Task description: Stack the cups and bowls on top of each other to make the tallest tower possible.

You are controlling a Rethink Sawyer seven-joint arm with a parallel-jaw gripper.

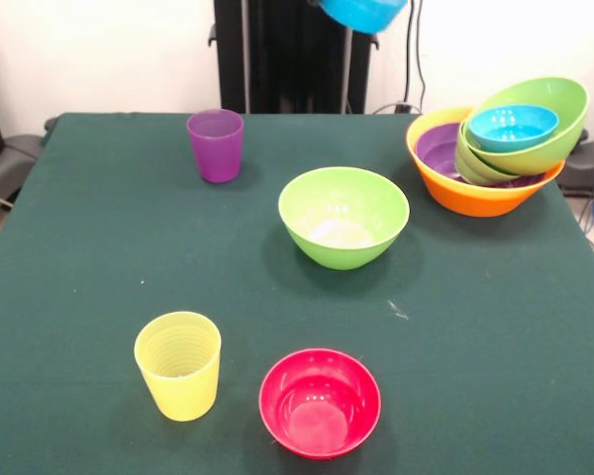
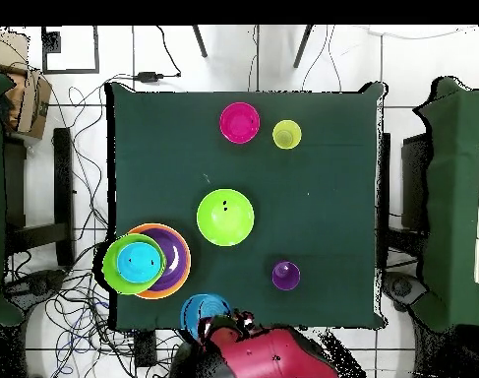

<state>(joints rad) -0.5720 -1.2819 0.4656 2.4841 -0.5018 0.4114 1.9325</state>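
The gripper is closed, holding a glossy blue plastic bowl (image 1: 362, 12) cut off at the top edge. The nested bowl tower (image 1: 497, 148) stands far right on the green desk (image 1: 99, 247).

Bowl tower (image 1: 495, 148) tilted, cups (image 1: 216, 144) upright

blue bowl (image 1: 362, 12): top cut off | purple bowl (image 1: 438, 148): mostly hidden

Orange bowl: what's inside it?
The orange bowl holds a purple bowl, tilted lime green bowls and a blue bowl on top. The orange bowl's floor is covered.
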